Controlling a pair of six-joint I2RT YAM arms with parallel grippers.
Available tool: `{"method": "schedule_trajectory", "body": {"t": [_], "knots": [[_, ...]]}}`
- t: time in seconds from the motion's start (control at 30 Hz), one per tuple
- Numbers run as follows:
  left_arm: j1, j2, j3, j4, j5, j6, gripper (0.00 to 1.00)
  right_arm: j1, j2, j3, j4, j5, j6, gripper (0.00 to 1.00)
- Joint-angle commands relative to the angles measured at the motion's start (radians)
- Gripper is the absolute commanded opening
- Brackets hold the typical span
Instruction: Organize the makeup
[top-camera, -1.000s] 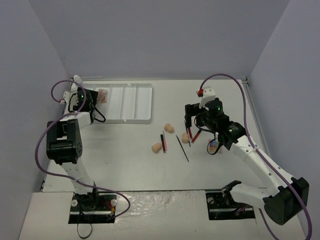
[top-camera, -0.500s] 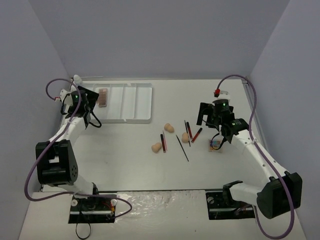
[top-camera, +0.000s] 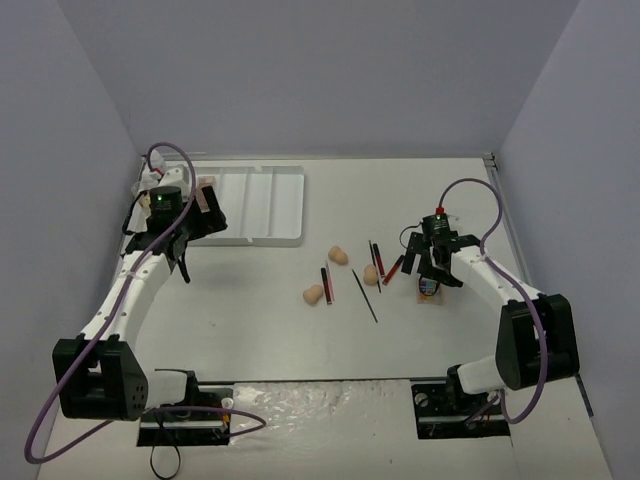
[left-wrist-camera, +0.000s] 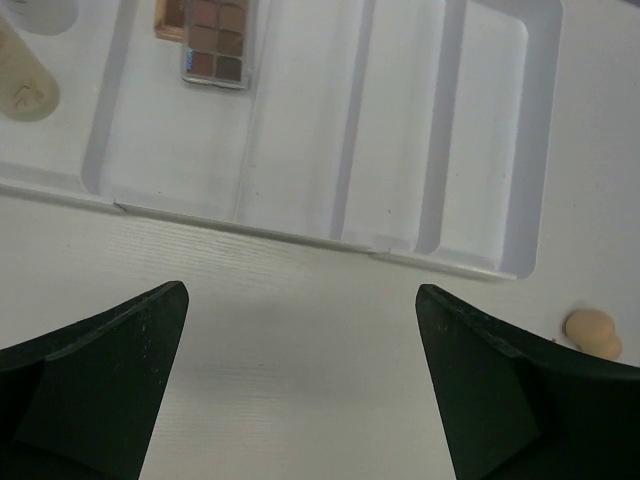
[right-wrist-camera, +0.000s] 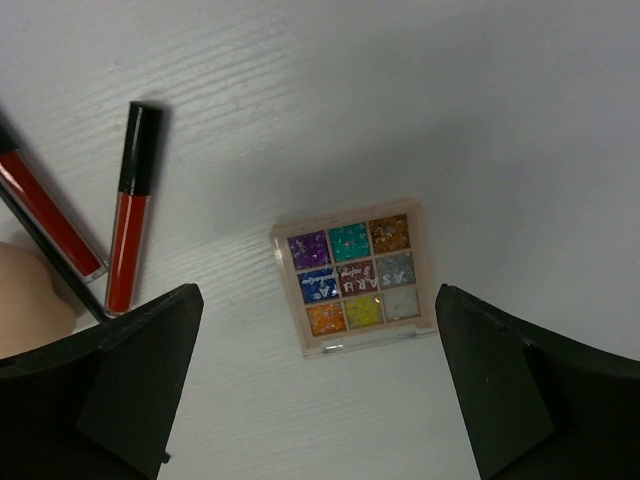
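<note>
Holds the right gripper (right-wrist-camera: 318, 295) spread wide and empty above a nine-pan glitter eyeshadow palette (right-wrist-camera: 352, 275) lying flat on the table, near a black-capped red lip gloss (right-wrist-camera: 128, 230) and a peach sponge (right-wrist-camera: 30, 290). Holds the left gripper (left-wrist-camera: 300, 292) equally agape, gripping nothing, over the table beside the ridged white tray (left-wrist-camera: 300, 232). Shows a brown eyeshadow palette (left-wrist-camera: 210, 40) and a tan tube (left-wrist-camera: 25, 85) resting in adjoining compartments of that tray.

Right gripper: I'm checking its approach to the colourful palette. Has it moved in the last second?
Yes. The right gripper came lower and moved mainly down the top view, from above bare table to above the palette.
</note>
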Motion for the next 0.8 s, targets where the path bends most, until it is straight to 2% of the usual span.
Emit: {"method": "schedule_trajectory", "body": {"t": [0.0,0.57,0.63,0.77], "knots": [[-0.065,-0.037,0.025,-0.006,0.036,0.163,0.97,-0.017,0.02,-0.024,0.013,0.024,-0.007,1.0],[-0.113,-0.012,0.015,0.031,0.047,0.184,0.97,-0.047,0.14,-0.07,0.055,-0.146,-0.052,1.0],[-0.116,-0.012,0.014,0.033,0.049,0.181,0.97,-0.046,0.155,-0.077,0.062,-0.191,-0.053,0.98],[-0.122,-0.012,0.011,0.035,0.055,0.17,0.97,-0.043,0.146,-0.088,0.075,-0.226,-0.058,0.89]]}}
